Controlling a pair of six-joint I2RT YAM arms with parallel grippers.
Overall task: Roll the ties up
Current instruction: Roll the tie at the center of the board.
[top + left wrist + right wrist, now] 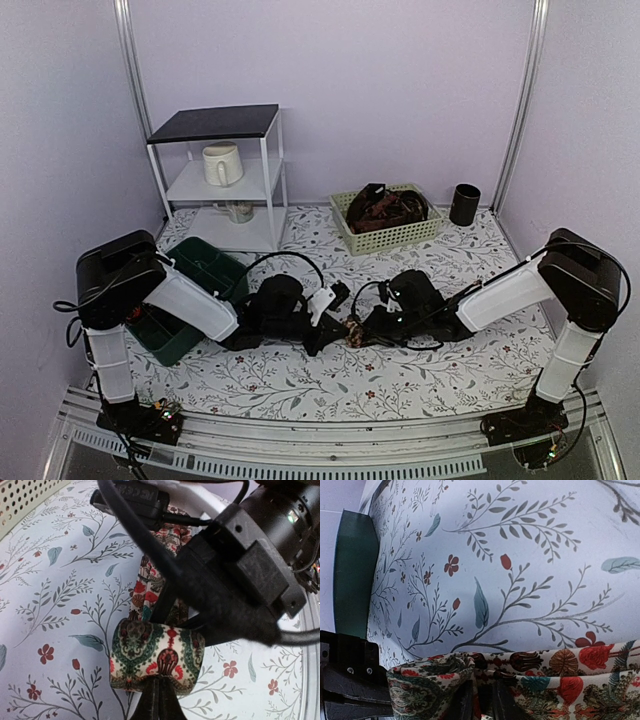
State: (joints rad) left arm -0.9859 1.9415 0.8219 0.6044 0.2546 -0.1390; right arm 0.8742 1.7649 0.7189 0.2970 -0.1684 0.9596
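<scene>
**Top view.** We are seeing both arms reaching inward over the flower-printed surface. Their ends are meeting at a patterned tie, which is lying near the middle of the surface.

Toward the back, a pale basket is holding further ties in a dark heap, and a black cup is standing just beside it. A white shelf rack at the back left is carrying a cream mug. A green bin is sitting in front of the rack, partly under the left arm.

**Left wrist view.** We are showing one end of the tie wound into a short fat roll in red, green and cream paisley. The unrolled length is running away from it, flat on the surface. The left fingers are clenched together, with their tips touching the lower edge of the roll. We cannot tell whether any cloth is caught between them. The black body of the right arm's end is hanging over the flat length.

**Right wrist view.** We are showing the flat length of the tie crossing the bottom of the picture, with the roll at its left end. The right fingers are standing partly open at the fold, not yet pinching the cloth of the tie between them.
</scene>
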